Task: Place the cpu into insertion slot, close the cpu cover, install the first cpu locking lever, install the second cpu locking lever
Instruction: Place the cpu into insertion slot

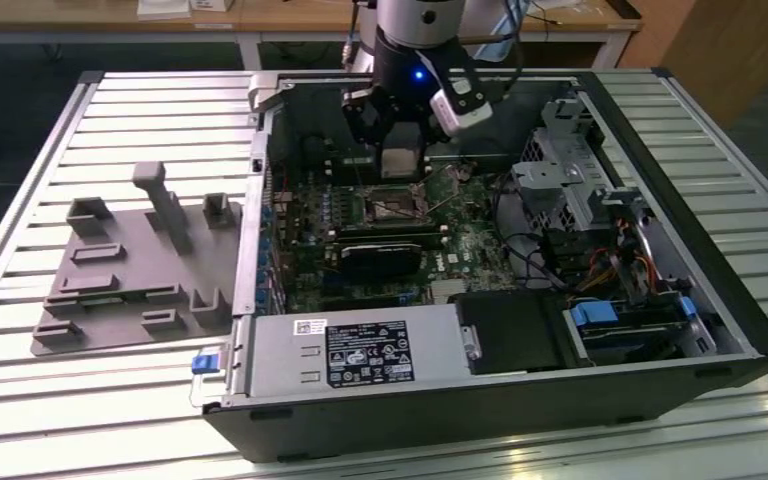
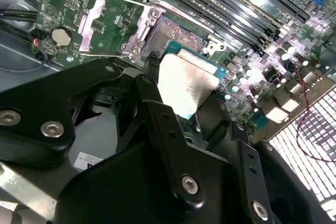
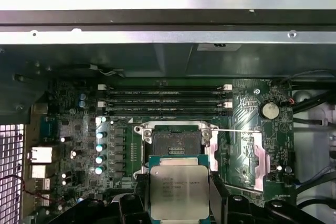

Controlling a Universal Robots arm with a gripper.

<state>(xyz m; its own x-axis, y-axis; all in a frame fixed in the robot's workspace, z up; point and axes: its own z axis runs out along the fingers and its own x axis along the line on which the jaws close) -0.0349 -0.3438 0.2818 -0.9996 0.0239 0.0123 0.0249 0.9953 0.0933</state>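
In the second wrist view my fingers (image 2: pixel 157 124) cover one end of the cpu (image 2: pixel 186 83) they clamp, and the chip hides a corner of the insertion slot (image 2: pixel 176 30). In the exterior view, upper centre, my arm (image 1: pixel 418 30) is cropped by the top edge, and beneath my gripper (image 1: pixel 402 165) the cpu is a small silver square.

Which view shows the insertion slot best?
The first wrist view: the insertion slot lies open, almost face-on, its lower part hidden behind the cpu. The second wrist view sees it at a slant, partly behind the cpu. In the exterior view it is a small square near the claw.
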